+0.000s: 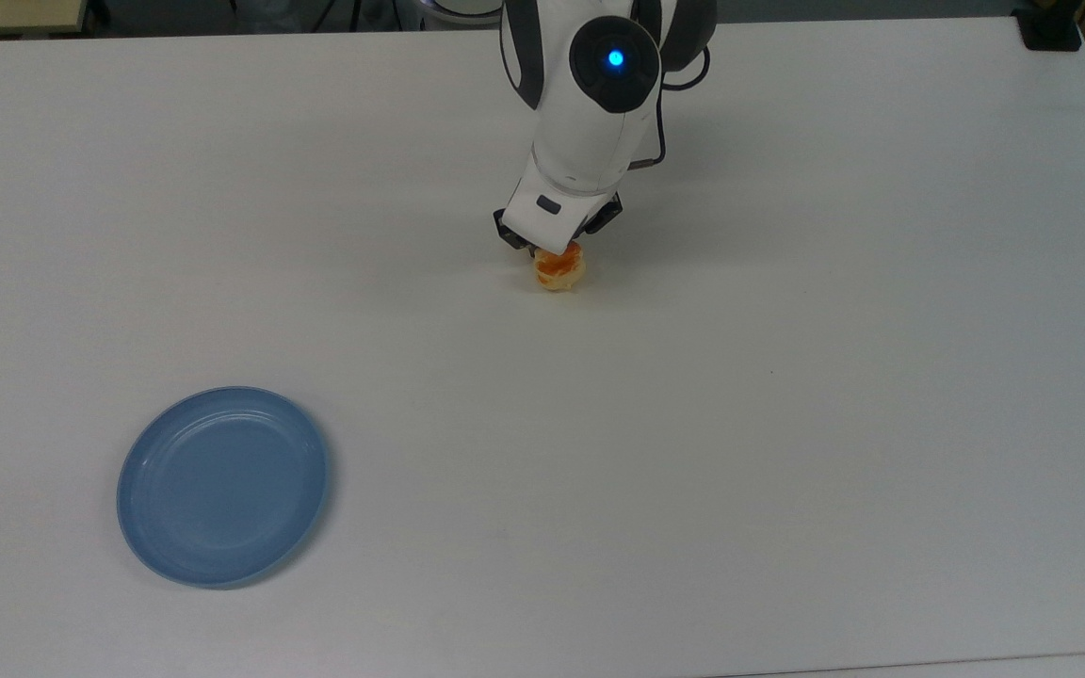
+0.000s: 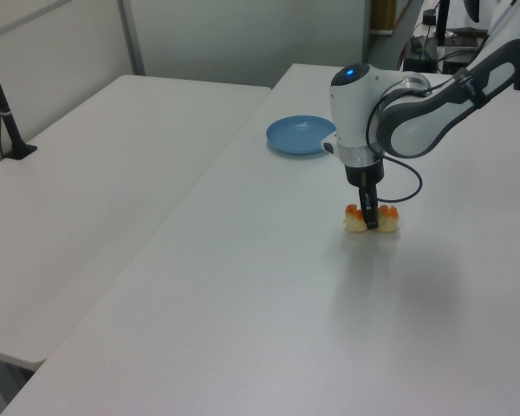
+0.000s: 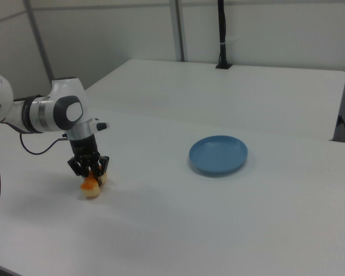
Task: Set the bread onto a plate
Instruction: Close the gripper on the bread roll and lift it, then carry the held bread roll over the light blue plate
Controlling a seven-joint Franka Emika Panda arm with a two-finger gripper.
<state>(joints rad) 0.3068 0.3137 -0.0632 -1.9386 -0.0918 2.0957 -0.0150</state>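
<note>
The bread (image 1: pixel 560 270) lies on the white table (image 1: pixel 712 424), an oblong roll with an orange-brown top; it also shows in the left view (image 2: pixel 388 218) and the right view (image 3: pixel 91 186). My gripper (image 1: pixel 557 237) has come down over it, fingers pointing at the table and closing on either side of the roll. From the side I see the gripper (image 2: pixel 370 222) (image 3: pixel 89 171) low around the bread's middle, and the hand hides most of the loaf from above. The light-blue plate (image 1: pixel 222 486) (image 2: pixel 301 135) (image 3: pixel 218 154) sits bare at the top view's lower left, far from the bread.
A second white table (image 2: pixel 95 182) adjoins this one at the left view's left, with a black post (image 2: pixel 7 121) clamped to it. The arm's black cable (image 1: pixel 655 122) loops beside the wrist.
</note>
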